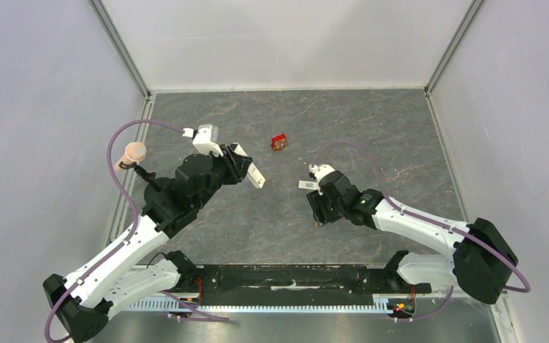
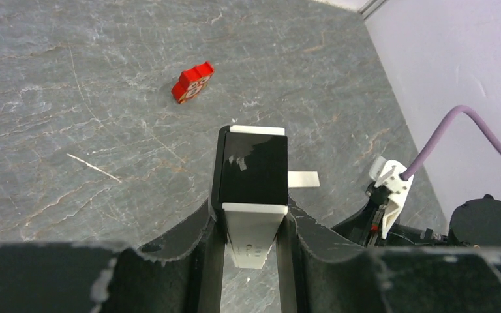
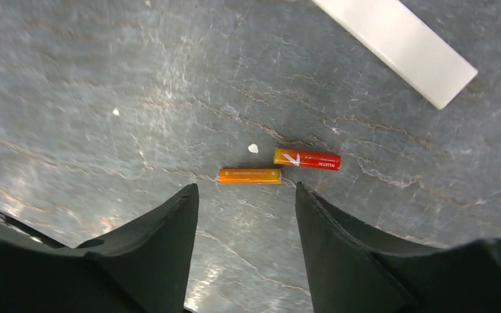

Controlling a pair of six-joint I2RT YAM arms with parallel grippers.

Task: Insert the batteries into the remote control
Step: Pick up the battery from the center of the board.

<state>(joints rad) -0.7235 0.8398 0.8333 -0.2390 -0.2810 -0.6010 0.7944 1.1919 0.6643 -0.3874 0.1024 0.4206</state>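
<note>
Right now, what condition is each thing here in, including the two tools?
left tool: shut on the remote control
remote control: clamped in the left tool
right tool: open, holding nothing
orange battery: loose, lying on the table
red battery: loose, lying on the table
white strip: lying flat on the table
red box: resting on the table

Top view: high, behind arm bases, looking down on desk (image 1: 286, 214). Left wrist view: low, close, facing forward over left claw (image 2: 251, 218), remote control (image 2: 254, 173) filling foreground; red box (image 2: 192, 82) shared with top view. Right wrist view: near desk, looking down through right claw (image 3: 244, 195).
</note>
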